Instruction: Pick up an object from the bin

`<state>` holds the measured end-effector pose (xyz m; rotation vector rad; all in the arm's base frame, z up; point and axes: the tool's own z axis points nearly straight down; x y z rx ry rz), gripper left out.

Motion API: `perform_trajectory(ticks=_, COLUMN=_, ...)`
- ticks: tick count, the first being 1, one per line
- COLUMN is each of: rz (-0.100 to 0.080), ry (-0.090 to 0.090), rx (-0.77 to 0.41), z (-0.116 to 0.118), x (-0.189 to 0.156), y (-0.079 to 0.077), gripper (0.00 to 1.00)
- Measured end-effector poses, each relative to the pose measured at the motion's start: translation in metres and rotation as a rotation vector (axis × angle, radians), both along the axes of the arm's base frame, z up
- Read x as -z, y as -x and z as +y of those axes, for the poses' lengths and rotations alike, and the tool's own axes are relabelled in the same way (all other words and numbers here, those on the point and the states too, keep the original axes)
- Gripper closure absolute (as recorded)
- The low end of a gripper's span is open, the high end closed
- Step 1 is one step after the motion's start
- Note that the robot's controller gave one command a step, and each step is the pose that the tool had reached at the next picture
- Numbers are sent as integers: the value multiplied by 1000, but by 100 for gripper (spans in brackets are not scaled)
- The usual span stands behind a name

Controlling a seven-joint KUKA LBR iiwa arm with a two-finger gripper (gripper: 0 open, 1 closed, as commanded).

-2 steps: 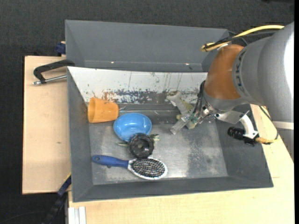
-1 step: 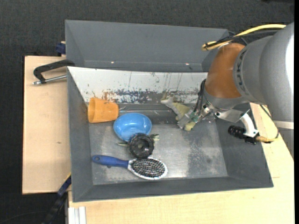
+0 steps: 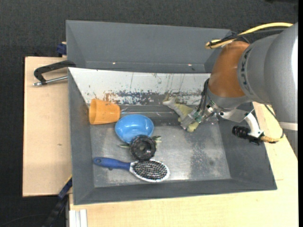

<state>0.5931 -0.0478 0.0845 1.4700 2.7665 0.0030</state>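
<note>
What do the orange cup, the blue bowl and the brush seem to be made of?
The orange cup is probably plastic: even, matte colour. The blue bowl is likely glossy plastic, with a soft highlight on its hollow inside. On the brush, the blue handle looks like plastic. The oval head holds dark bristles with pale tips, and their material is unclear.

Scuffed grey metal bin
</note>
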Motion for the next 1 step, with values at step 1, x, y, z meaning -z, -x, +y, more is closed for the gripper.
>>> perform_trajectory(ticks=1, rz=-5, ry=-1, rx=-3, z=0, x=-117, y=-3, gripper=100)
